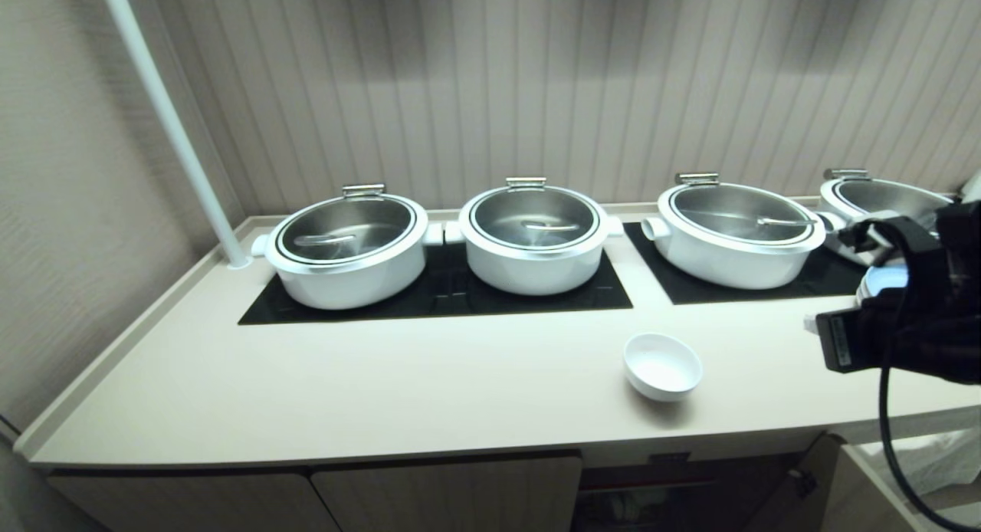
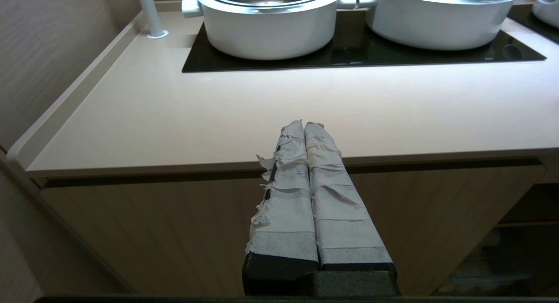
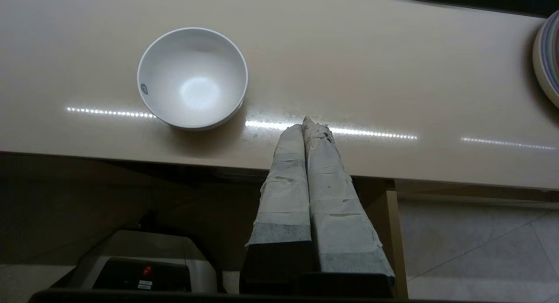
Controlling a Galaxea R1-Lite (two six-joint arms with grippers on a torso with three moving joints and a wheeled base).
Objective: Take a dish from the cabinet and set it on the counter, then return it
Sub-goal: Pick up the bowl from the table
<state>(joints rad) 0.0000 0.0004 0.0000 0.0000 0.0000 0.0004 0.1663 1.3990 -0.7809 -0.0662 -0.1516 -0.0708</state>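
Note:
The dish, a small white round bowl, stands upright and empty on the cream counter near its front edge. In the right wrist view the dish lies apart from my right gripper, which is shut with nothing in it. That gripper hovers over the counter's front edge, to the right of the dish. My right arm shows at the right. My left gripper is shut and empty, parked in front of the counter. The cabinet sits below, with its right section standing open and dark.
Several large white lidded pots stand on black glass panels along the back. A white pole rises at the back left. Stacked plates sit at the right end of the counter. An open cabinet door hangs below the right gripper.

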